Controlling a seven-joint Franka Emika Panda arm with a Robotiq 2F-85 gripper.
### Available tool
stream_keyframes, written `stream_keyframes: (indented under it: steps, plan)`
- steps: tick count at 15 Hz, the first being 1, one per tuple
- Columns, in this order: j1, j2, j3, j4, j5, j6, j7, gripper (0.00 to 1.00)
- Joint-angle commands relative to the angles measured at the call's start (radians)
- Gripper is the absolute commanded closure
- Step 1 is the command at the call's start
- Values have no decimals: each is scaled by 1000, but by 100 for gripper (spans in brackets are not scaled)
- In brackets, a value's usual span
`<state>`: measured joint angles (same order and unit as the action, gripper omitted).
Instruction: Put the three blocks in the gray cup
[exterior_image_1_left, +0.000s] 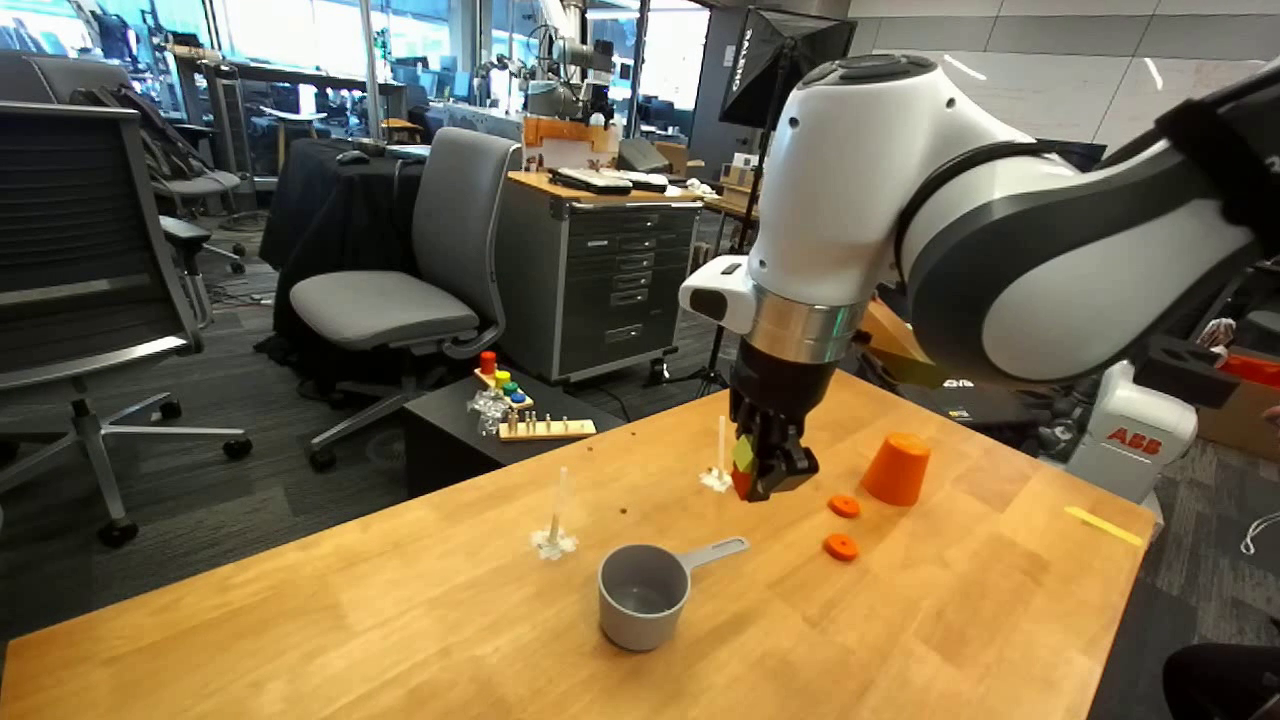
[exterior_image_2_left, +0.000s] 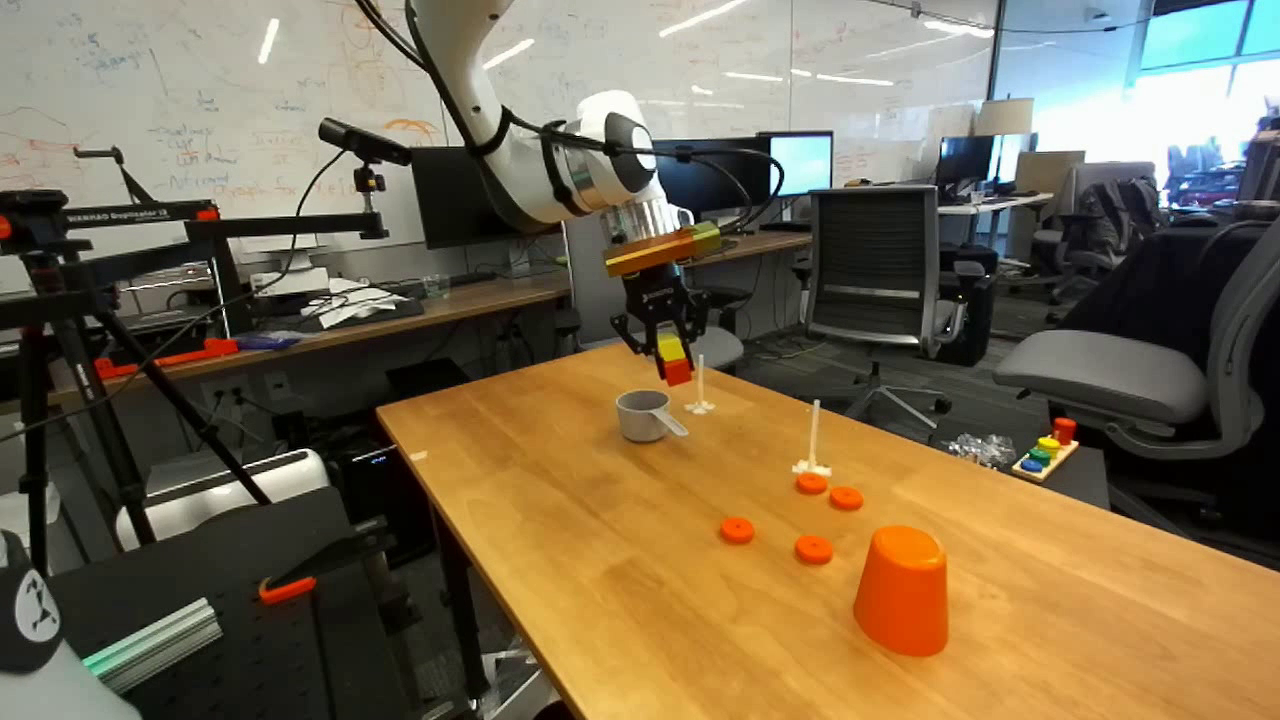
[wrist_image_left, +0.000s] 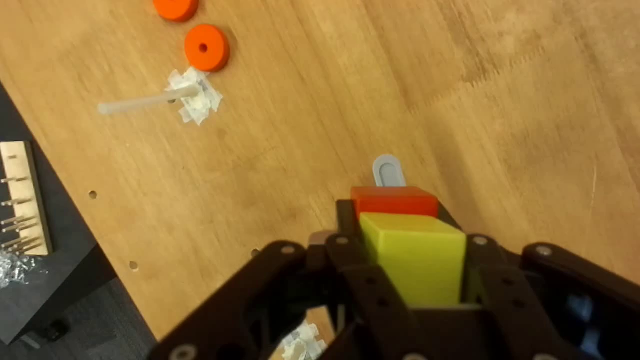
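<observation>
My gripper (exterior_image_1_left: 766, 478) hangs above the table, its fingers shut around two blocks, one over the other. Uppermost is the yellow-green block (wrist_image_left: 425, 260). Beneath it, at the fingertips, comes the red block (wrist_image_left: 395, 201), seen in both exterior views too. The third block is hidden or out of view. The gray cup (exterior_image_1_left: 640, 628) stands upright on the table, and the part of its inside that shows is bare. In an exterior view the held blocks (exterior_image_2_left: 677, 372) appear above the cup (exterior_image_2_left: 640, 428). From the wrist only its handle end (wrist_image_left: 389, 172) shows past the red block.
Two thin white pegs (exterior_image_1_left: 558, 505) rise from taped patches near the cup; one peg (exterior_image_2_left: 701, 385) is close to the gripper. Several orange discs (exterior_image_2_left: 737, 530) lie further along the table, by an upturned orange tapered cup (exterior_image_2_left: 902, 600). The table edge (wrist_image_left: 65, 187) crosses the wrist view.
</observation>
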<state>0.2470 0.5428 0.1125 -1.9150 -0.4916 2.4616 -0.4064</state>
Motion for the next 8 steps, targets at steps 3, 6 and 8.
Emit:
stream_keyframes:
  steps: [3,6,8]
  plan:
    - [51,95,17,175,-4,-108,3,87]
    - [78,157,19,259,-5,-158,3,87]
    - [94,201,19,315,-5,-187,-2,87]
